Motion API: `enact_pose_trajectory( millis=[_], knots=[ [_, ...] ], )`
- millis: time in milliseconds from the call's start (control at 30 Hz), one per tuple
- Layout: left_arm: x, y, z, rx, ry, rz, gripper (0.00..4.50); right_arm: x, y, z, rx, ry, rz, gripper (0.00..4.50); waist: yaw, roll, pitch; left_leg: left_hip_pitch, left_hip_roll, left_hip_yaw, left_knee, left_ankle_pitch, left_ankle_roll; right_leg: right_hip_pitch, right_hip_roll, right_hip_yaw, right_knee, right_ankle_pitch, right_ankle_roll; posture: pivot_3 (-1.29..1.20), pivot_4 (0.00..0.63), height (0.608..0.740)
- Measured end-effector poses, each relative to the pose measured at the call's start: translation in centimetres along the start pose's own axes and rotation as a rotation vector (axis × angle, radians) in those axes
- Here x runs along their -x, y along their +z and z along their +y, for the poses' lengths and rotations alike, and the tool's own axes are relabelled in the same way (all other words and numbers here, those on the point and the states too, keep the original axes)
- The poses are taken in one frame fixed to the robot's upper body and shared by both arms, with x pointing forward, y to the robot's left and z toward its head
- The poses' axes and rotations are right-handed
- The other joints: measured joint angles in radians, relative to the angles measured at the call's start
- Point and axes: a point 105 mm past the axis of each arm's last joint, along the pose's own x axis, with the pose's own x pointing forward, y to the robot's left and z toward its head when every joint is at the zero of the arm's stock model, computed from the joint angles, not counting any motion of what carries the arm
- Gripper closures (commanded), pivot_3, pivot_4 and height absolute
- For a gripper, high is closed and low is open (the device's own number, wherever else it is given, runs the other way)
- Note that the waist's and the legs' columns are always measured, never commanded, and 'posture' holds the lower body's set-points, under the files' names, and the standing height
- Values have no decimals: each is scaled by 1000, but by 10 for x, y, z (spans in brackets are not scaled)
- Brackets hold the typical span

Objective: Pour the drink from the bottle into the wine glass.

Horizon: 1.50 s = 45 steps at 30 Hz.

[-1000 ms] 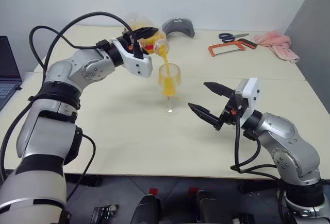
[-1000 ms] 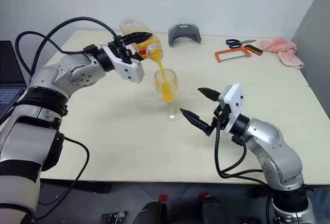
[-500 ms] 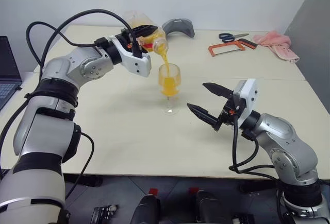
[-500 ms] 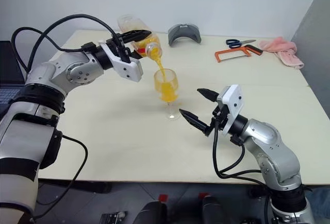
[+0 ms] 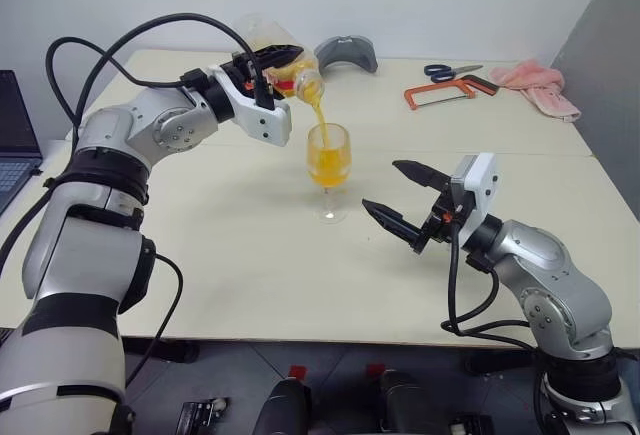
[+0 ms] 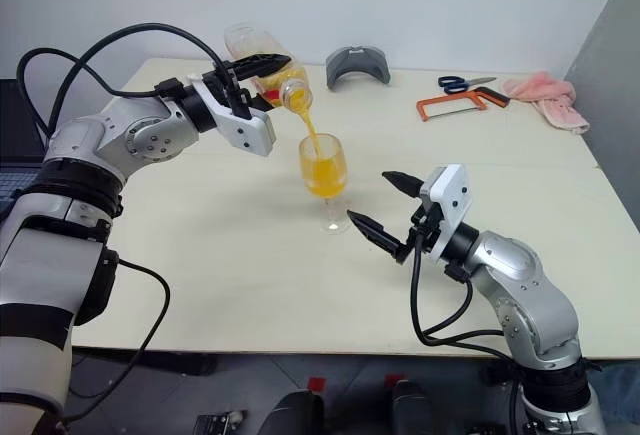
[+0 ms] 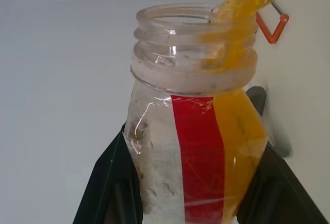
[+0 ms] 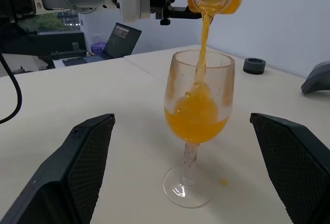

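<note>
L gripper (image 5: pixel 268 58) is clamped on the small clear plastic bottle w/ red-and-white label strip (image 5: pixel 283 68), black fingers pressed on either side of its body (clear in the L wrist view). Bottle is tipped mouth-down and to the robot's right, held above and just left of the clear stemmed wine glass (image 5: pixel 329 170), so the bright orange juice-like drink (image 6: pixel 322 173) runs off the lip in a thin stream into the bowl. Mouth sits just above the rim, not touching, prob. to keep the stream short and on target. Glass stands upright on the cream tabletop (image 5: pixel 250 255), bowl roughly half full; some orange is left low in the bottle, so the pour looks mid-way.

R gripper (image 5: pixel 405 197) hovers near the glass on its right, fingers spread wide, holding nothing and apart from the stem, seemingly just on standby. A small orange drop (image 8: pixel 224 182) lies on the table beside the foot, so some splash risk.
</note>
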Motion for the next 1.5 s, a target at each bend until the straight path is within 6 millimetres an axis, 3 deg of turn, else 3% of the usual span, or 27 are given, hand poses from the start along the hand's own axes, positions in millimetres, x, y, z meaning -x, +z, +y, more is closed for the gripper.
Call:
enact_pose_trajectory(
  millis=[1267,1500],
  knots=[
    [-1,0,-1,-11,-6,-4,2809,1,-4,2,-9,-2,6,0,0,0,0,0,0,0,0,0,0,0,0,0,0,0,0,0,150,740],
    [-2,-1,-3,113,30,23,2809,1,-4,0,-1,-15,9,0,0,0,0,0,0,0,0,0,0,0,0,0,1,0,0,0,150,740]
  ],
)
